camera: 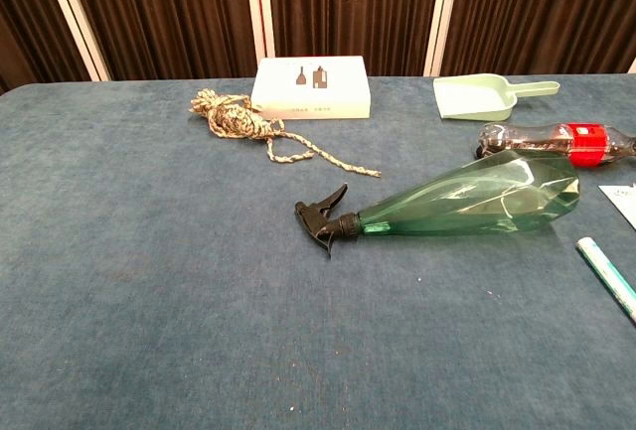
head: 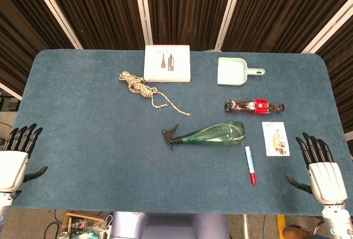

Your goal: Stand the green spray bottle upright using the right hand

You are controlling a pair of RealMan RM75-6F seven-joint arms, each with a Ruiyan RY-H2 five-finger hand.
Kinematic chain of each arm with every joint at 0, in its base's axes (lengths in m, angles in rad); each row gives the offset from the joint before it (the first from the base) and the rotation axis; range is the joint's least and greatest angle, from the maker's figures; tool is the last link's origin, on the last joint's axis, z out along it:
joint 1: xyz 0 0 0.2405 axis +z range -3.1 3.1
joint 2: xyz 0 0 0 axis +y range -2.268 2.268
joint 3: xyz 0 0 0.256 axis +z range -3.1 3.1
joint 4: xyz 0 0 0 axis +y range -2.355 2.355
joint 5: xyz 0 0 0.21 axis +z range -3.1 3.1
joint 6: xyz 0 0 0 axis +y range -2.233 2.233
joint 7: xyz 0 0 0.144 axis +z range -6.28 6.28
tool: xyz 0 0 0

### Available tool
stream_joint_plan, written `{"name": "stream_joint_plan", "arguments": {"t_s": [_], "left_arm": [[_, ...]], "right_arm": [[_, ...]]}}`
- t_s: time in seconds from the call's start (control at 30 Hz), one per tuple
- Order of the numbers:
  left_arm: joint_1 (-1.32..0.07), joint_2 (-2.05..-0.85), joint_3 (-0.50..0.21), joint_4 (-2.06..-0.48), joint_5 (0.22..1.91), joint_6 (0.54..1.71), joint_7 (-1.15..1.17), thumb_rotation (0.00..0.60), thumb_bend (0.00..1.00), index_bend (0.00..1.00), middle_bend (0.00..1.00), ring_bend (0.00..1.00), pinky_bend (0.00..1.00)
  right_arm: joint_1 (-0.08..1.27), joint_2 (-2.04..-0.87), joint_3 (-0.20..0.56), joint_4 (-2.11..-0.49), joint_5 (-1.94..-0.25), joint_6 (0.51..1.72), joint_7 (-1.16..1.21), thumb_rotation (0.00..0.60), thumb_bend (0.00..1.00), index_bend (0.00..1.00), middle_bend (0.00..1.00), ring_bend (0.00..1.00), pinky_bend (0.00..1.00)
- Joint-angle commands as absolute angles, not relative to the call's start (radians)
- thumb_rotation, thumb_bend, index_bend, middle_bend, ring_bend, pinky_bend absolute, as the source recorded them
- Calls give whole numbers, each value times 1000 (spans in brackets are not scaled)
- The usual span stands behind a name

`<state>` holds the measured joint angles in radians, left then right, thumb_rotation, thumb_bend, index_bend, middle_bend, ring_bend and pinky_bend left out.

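Dark pleated curtains behind, and in front of you a blue felt-like table (head: 83, 139). Right of centre lies your green spray bottle (head: 212, 134), flat on its side, black trigger head pointing left, broad base pointing right. The body is see-through green plastic, tapering to the nozzle, with glossy highlights along its facets in the chest view (camera: 477, 202).

Just beyond its base, a cola bottle (head: 255, 105) with a red label lies on its side too; the chest view cuts its right end off. Near the base on the near side, there's a white marker (head: 250, 164) with a red cap, and right of that a small printed card (head: 275, 138), its picture too small to read. Farther back sits a pale green plastic scoop (head: 236, 72), a flat white box (head: 167, 63) with small bottle drawings, and a tangle of frayed rope (head: 144, 90) trailing toward the middle.

Your right hand (head: 320, 173) hovers over the near right edge, fingers apart, holding nothing, well away from the bottle. Your left hand (head: 15, 159) is at the near left edge, fingers spread, empty, partly cut off by the frame.
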<state>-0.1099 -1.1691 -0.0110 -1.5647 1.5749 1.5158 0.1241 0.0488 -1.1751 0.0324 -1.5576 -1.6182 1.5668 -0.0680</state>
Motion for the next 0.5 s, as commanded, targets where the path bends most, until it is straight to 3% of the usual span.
{"name": "stream_joint_plan", "arguments": {"t_s": [0.03,0.5], "left_arm": [[-110,-1169,-11,-1564,1575,1515,124,600,11,13,0,0,0],[-107,-1168,-15,-1579,1571,1520,130,600,11,13,0,0,0]], "right_arm": [[50,-1174,32,-1559,-1616,1562,-72,600,194,0,0,0,76],[71,-1197,14,-1575,-1653,1529,-118,600,194,0,0,0,75]]}}
